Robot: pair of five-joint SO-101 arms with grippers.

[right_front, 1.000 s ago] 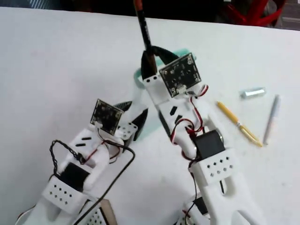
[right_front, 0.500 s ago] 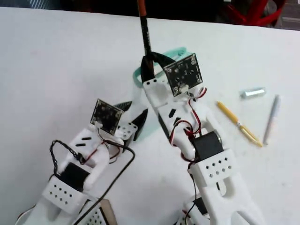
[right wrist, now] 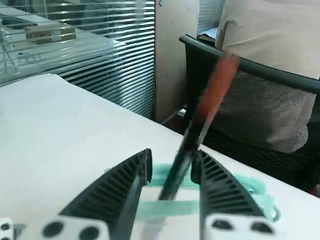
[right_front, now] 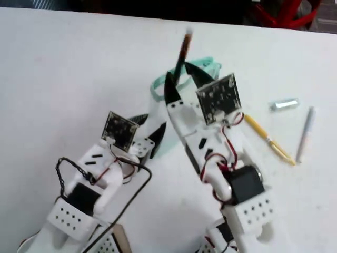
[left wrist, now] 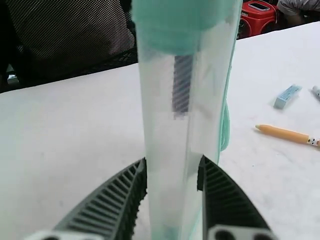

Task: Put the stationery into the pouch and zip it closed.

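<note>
— Where's the pen (right_front: 183, 52)?
— Leaning loose between the right pincer's (right_front: 180, 74) parted jaws, its lower end at the pouch (right_front: 157, 85) mouth. The left pincer (left wrist: 172, 161) is clamped on the pouch's other end, mid-worktop (right_front: 63, 68).
— How to finish this well?
— I'd hold the left clamp firm and let the pen slide right in. Then lift the right pincer straight up, so no jaw drags the pen out.

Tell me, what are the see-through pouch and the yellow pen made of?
The pouch looks like thin, shiny clear plastic with a mint-green trim: the table shows through it. The yellow pen seems to be hard, smooth plastic, though painted wood is possible.
</note>
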